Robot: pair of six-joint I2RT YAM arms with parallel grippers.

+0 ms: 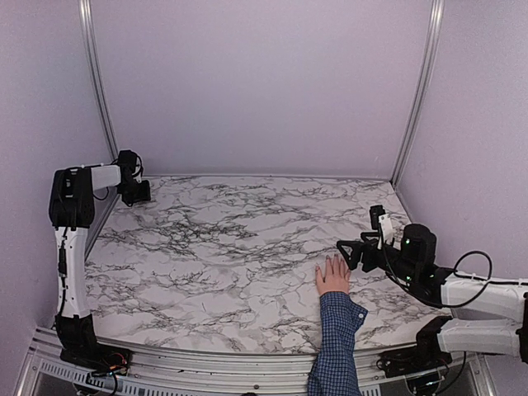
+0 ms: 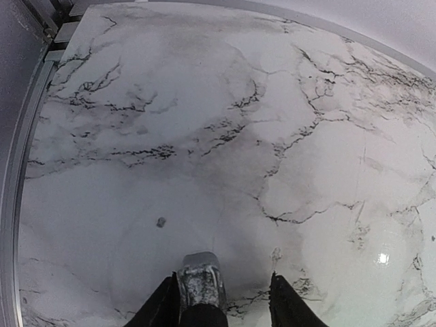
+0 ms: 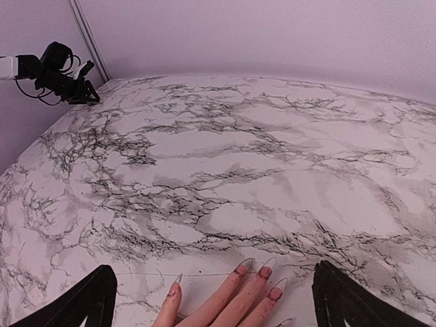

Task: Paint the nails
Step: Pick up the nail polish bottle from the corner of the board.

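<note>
**Left tool (image 2: 223, 279) straddles the bottle; right tool (image 3: 212, 266) hangs at the nails (image 3: 266, 272).**
At the counter's (image 1: 231, 239) 10 o'clock corner, your left tool stands half open around the small grey bottle (image 2: 199, 279), one finger close against it and the other apart, so I'd say there's no firm grip yet. Your right tool gapes wide and empty. The hand (image 1: 333, 276) lies flat at 5 o'clock with its fingers spread, likely so each nail can be reached.

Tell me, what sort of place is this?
Probably a robot test booth: plain lilac walls on metal framing, a marble-patterned table with a left arm and right arm mounted at its near edge, and a person's hand resting there.
</note>
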